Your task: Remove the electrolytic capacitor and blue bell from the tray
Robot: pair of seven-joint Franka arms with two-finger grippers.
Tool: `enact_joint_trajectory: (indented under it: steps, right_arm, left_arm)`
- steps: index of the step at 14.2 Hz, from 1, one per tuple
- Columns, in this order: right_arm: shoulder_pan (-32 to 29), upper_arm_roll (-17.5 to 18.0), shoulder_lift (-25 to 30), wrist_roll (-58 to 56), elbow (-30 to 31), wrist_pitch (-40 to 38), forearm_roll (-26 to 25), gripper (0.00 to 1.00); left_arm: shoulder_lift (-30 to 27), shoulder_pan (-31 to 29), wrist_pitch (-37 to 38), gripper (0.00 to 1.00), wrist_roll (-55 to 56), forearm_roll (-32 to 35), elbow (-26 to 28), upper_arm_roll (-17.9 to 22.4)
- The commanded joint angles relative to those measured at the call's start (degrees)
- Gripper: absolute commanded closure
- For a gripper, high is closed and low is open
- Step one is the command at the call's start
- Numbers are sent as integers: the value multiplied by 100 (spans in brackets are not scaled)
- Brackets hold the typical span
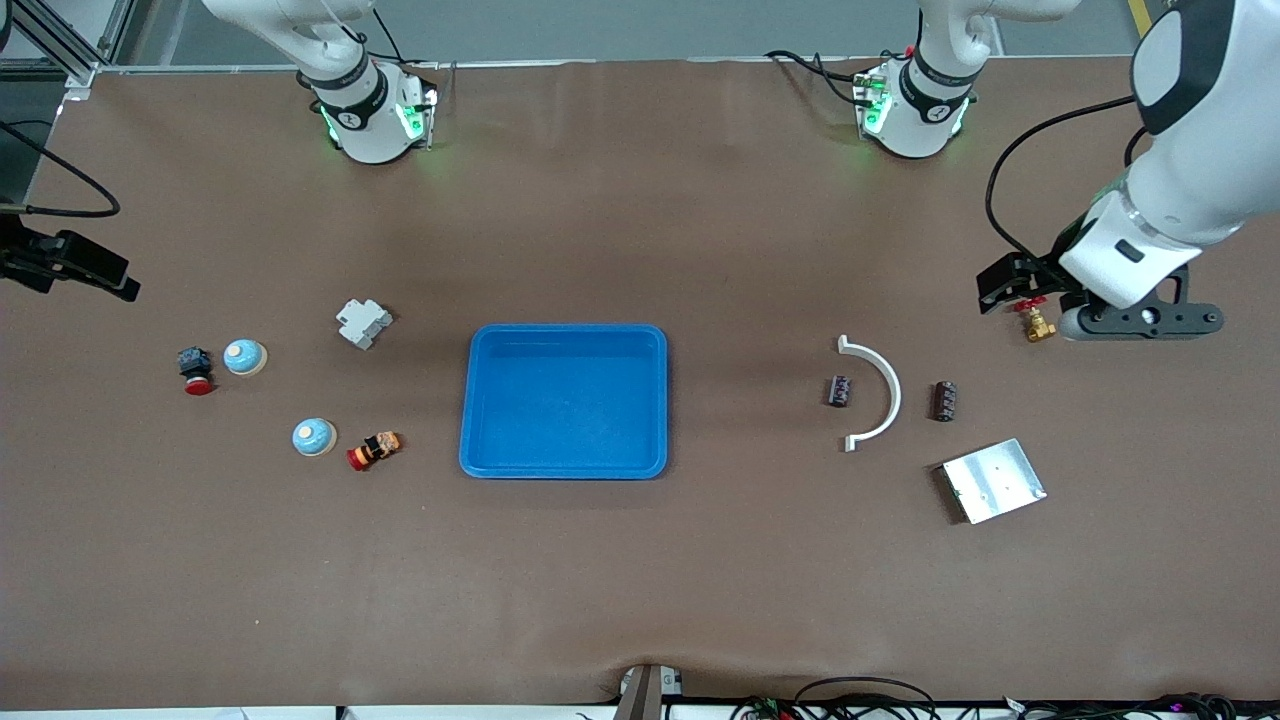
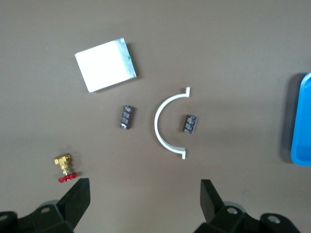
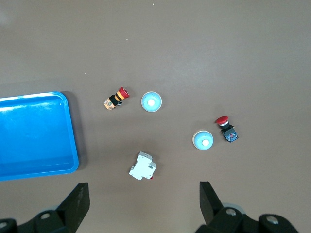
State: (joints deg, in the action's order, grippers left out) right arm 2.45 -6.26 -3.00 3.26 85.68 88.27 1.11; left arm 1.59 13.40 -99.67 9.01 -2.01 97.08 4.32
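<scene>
Two dark capacitors (image 1: 840,391) (image 1: 944,401) lie either side of a white arc (image 1: 875,392), toward the left arm's end; they also show in the left wrist view (image 2: 190,124) (image 2: 126,117). Two pale blue bells (image 1: 245,356) (image 1: 314,436) sit toward the right arm's end and show in the right wrist view (image 3: 203,140) (image 3: 151,102). A blue tray (image 1: 480,400) lies mid-table, empty. My left gripper (image 1: 1025,283) (image 2: 144,199) is open, up beside a brass valve (image 1: 1036,323). My right gripper (image 1: 65,265) (image 3: 144,199) is open at the table's end.
A metal plate (image 1: 993,480) lies nearer the camera than the capacitors. A white breaker (image 1: 363,322), a blue-and-red button (image 1: 196,370) and an orange-and-red button (image 1: 374,450) lie round the bells.
</scene>
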Motion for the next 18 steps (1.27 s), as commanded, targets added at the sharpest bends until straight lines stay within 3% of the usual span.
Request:
enact_joint_trajectory:
  steps: [1, 9, 11, 15, 16, 18]
  right_arm:
    - [-34, 2, -26, -71, -78, -21, -49, 0]
    - [-52, 2, -26, -62, -69, -38, -49, 0]
    - [-43, 2, -26, -62, -69, -38, -49, 0]
    - [-43, 2, -26, -62, -78, -29, -49, 0]
    - [-43, 2, -26, -62, -78, -21, -40, 0]
    - [-52, 2, -26, -62, -78, -29, -40, 0]
  left_arm:
    - [-106, -92, 124, 0, -57, -19, -225, -28]
    - [-264, -162, 307, 0, -136, 261, -278, -28]
    - [-491, -424, 430, 0, -678, 315, -304, -159]
    - [-677, -812, 764, 0, -708, 271, -322, -642]
    - [-678, -1056, 835, 0, -699, 271, -313, -869]
    - [-695, -1915, 862, 0, -611, 271, -313, -1737]
